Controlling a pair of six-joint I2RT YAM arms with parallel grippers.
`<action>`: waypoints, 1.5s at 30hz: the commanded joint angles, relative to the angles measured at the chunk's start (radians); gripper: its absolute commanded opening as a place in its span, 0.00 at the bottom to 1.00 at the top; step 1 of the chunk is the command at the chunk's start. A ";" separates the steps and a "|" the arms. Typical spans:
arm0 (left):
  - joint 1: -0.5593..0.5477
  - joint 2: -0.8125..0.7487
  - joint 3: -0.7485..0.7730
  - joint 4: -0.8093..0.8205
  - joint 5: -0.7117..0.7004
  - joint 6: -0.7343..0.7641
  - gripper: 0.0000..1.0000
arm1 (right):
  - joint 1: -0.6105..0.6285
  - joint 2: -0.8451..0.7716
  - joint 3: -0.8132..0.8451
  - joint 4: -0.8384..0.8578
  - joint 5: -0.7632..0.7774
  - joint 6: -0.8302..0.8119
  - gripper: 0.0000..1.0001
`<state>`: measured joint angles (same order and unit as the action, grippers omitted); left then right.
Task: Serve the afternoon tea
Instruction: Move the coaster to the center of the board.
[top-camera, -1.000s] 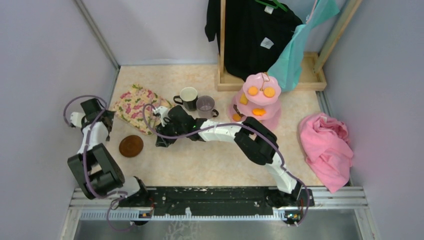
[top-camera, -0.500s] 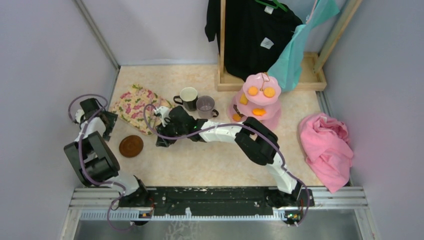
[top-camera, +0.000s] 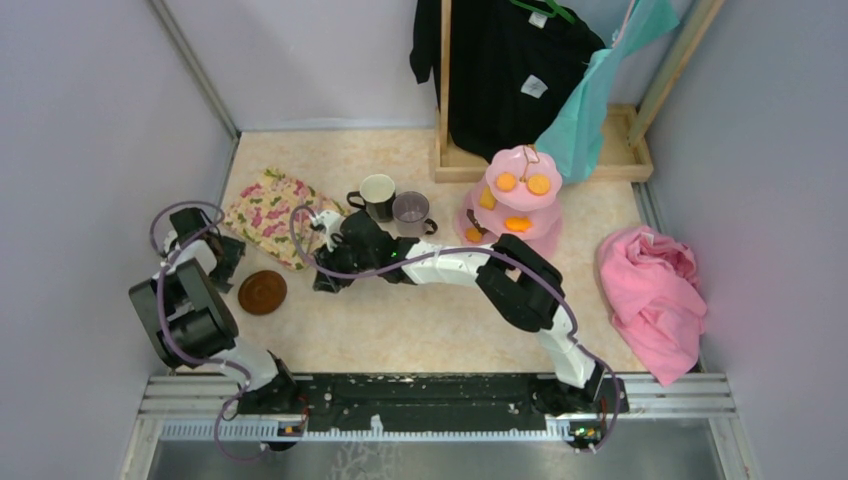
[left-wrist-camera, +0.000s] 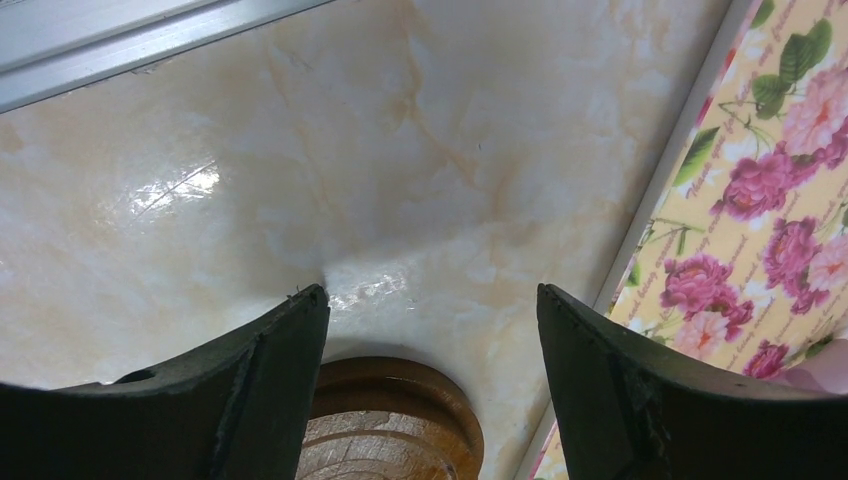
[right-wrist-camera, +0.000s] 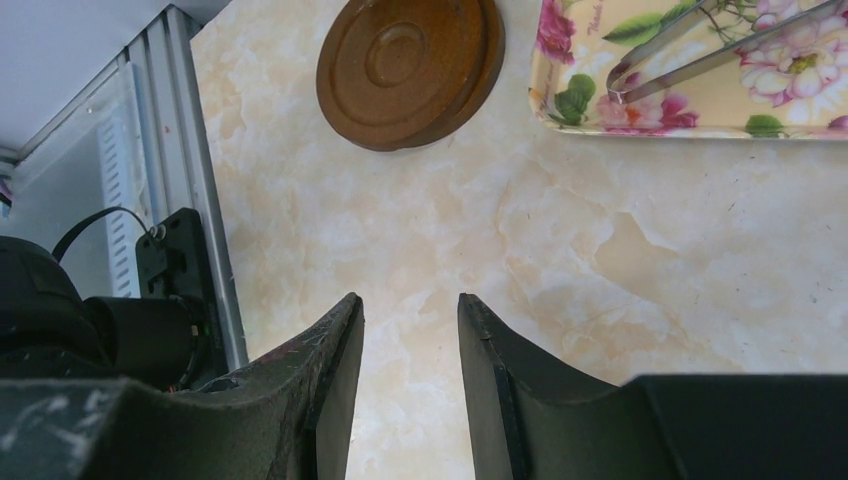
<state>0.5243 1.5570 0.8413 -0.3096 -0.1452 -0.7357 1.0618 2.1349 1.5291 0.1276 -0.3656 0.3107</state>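
The left gripper (left-wrist-camera: 432, 295) spreads its jaws wide and empty, a brown coaster (left-wrist-camera: 395, 425) at their 6 o'clock, while the right gripper (right-wrist-camera: 410, 305) stands narrowly parted, grasping nothing.

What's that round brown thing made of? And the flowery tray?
The round brown coaster looks like wood with a glossy varnish: turned rings and a shine. The flowery tray seems plastic or coated metal, hard to tell: smooth printed flowers, thin pale rim.

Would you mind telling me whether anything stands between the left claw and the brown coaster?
Nothing visible does. The open left claw is close to the coaster, with only bare tabletop between them.
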 joint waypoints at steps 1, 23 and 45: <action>0.002 0.019 -0.021 0.001 0.033 0.017 0.82 | -0.006 -0.068 -0.002 0.046 0.007 0.004 0.40; -0.228 -0.199 -0.198 -0.133 -0.062 -0.073 0.82 | -0.007 -0.152 -0.102 0.060 0.030 0.028 0.41; -0.426 -0.469 -0.429 -0.171 -0.032 -0.148 0.82 | -0.007 -0.161 -0.315 0.311 -0.014 0.334 0.43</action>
<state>0.1307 1.0950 0.4664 -0.3523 -0.2420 -0.8459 1.0576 2.0293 1.2289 0.2531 -0.3416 0.5201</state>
